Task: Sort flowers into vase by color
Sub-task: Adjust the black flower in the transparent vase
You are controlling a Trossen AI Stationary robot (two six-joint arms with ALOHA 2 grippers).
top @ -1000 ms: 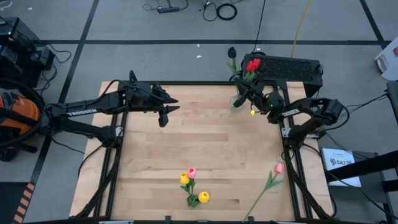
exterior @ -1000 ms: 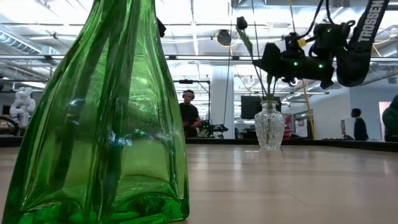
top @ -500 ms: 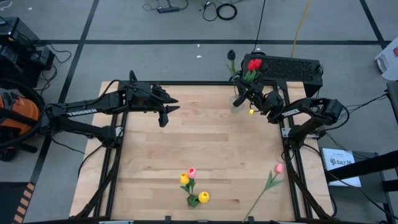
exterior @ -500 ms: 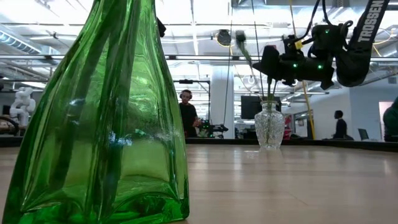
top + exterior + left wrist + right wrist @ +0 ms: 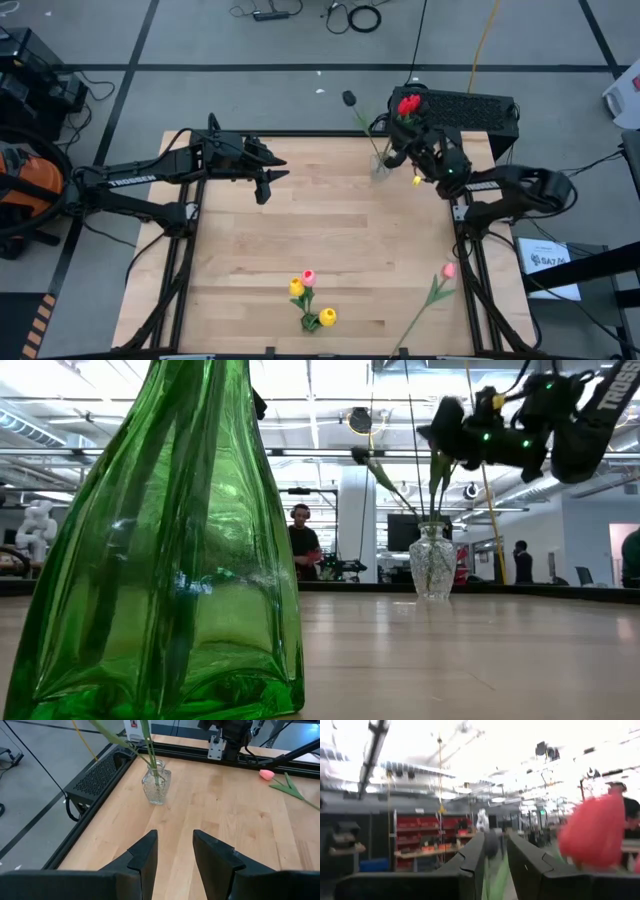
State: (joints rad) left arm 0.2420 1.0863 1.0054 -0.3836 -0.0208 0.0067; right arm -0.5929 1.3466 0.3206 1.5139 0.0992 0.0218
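Observation:
A small clear vase [image 5: 381, 167] [image 5: 432, 563] [image 5: 156, 784] stands near the table's far right corner. It holds two red tulips [image 5: 408, 104] and one black tulip [image 5: 349, 98], whose stem leans on the rim toward the far left. My right gripper [image 5: 394, 156] [image 5: 432, 435] hovers just above this vase, open with a narrow gap. In the right wrist view the black head [image 5: 491, 844] and a green stem show beyond its fingers [image 5: 496, 836], with a red head [image 5: 594, 832] beside them. My left gripper [image 5: 268, 188] [image 5: 175, 834] waits open over the table's far left part.
A green vase [image 5: 311, 322] [image 5: 170, 560] near the near edge holds two yellow tulips [image 5: 297, 287] and a pink one [image 5: 309, 276]. Another pink tulip [image 5: 449, 270] [image 5: 266, 773] lies flat at the right edge. A black box [image 5: 470, 108] sits beyond the far right corner.
My right gripper has risen and drawn back a little toward the table's right. The black tulip, which stood nearly upright in the clear vase, has tipped over toward the far left and now leans on the rim. The red tulips stay in place.

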